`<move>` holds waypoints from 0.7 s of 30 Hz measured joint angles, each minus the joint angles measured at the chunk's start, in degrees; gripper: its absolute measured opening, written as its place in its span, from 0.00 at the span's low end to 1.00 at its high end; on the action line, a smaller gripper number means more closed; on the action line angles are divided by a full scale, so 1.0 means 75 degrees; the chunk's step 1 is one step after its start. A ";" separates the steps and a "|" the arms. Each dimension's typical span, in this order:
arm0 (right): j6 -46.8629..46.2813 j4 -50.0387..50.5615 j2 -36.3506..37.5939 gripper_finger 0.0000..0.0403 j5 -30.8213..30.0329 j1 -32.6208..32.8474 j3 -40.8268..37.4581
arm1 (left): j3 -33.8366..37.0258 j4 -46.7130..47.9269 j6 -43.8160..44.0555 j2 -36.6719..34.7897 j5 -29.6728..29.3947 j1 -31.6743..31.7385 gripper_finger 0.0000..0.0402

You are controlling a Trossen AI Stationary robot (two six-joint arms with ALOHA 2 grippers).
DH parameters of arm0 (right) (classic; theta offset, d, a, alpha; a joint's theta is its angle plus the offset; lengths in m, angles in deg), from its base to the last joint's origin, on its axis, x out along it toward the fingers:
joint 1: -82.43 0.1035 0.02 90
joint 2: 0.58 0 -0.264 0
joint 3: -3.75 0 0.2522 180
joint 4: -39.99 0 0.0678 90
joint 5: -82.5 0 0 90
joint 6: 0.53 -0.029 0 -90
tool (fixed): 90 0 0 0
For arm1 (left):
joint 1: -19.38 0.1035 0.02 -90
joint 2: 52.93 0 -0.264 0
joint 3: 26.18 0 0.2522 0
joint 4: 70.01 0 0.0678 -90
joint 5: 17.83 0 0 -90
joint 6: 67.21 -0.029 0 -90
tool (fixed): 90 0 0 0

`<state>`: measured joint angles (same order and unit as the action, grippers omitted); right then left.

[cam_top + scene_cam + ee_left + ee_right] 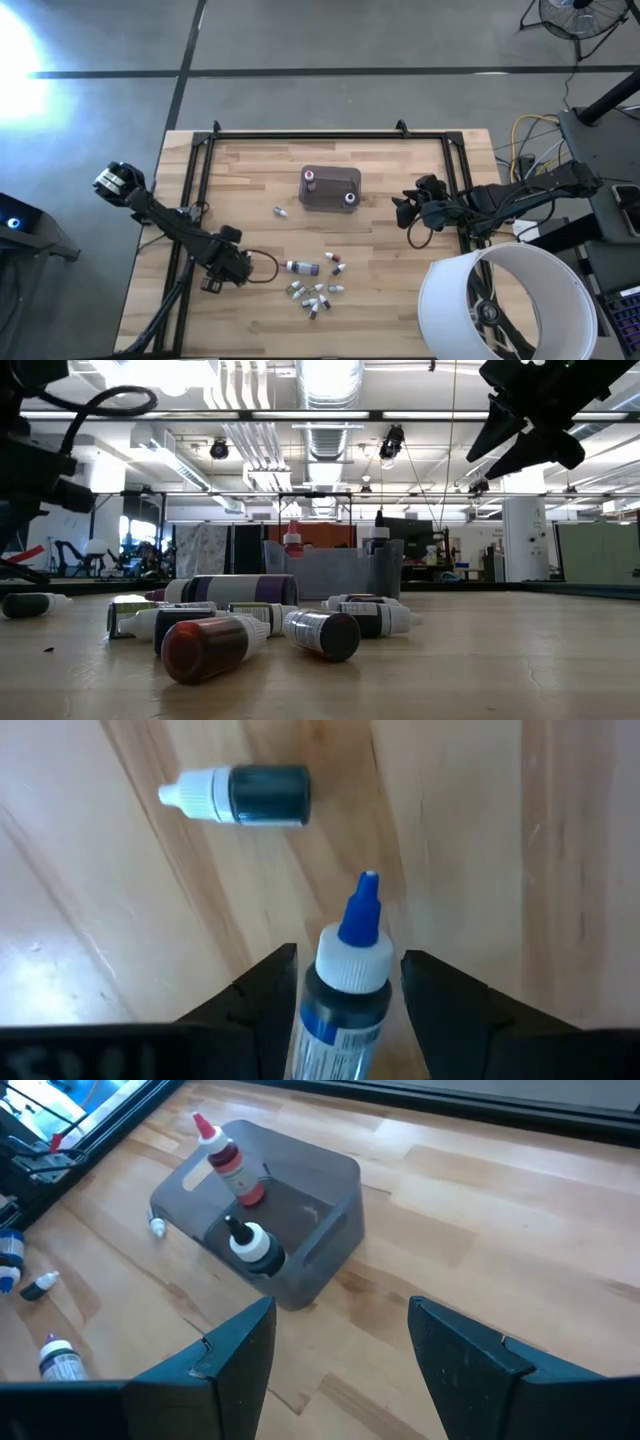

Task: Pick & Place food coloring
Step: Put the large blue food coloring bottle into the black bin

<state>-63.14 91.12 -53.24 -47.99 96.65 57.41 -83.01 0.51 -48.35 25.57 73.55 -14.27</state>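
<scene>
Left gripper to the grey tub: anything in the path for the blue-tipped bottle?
Nothing visible blocks it. The left gripper brackets a blue-tipped white-capped dropper bottle; bare wood lies between it and the grey translucent rectangular tub, with one tiny white-capped bottle near that line. The tub's middle looks free.

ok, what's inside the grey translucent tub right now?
Two dropper bottles stand upright in the grey translucent rectangular tub: a red-capped red one and a white-capped dark one. The tub floor behind them is partly hidden, so anything smaller there can't be ruled out.
</scene>
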 joint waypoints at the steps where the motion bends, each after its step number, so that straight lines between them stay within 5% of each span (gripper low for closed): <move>1: 0.0000 0.0003 0.0000 0.55 0.0003 0.0000 0.0000 | 0.0076 -0.0048 -0.0018 0.0000 0.0069 0.0000 0.39; 13: 0.0008 0.0003 0.0000 0.55 -0.0003 0.0000 0.0000 | 0.0583 -0.0631 0.0102 0.0000 0.0300 0.0000 0.38; 21: 0.0005 0.0005 0.0000 0.55 -0.0006 -0.0003 0.0000 | 0.0783 -0.0633 0.0116 0.0000 0.0261 0.0003 0.25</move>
<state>-63.10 91.16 -53.24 -48.03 96.63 57.41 -77.13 -4.23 -47.48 25.57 75.51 -14.24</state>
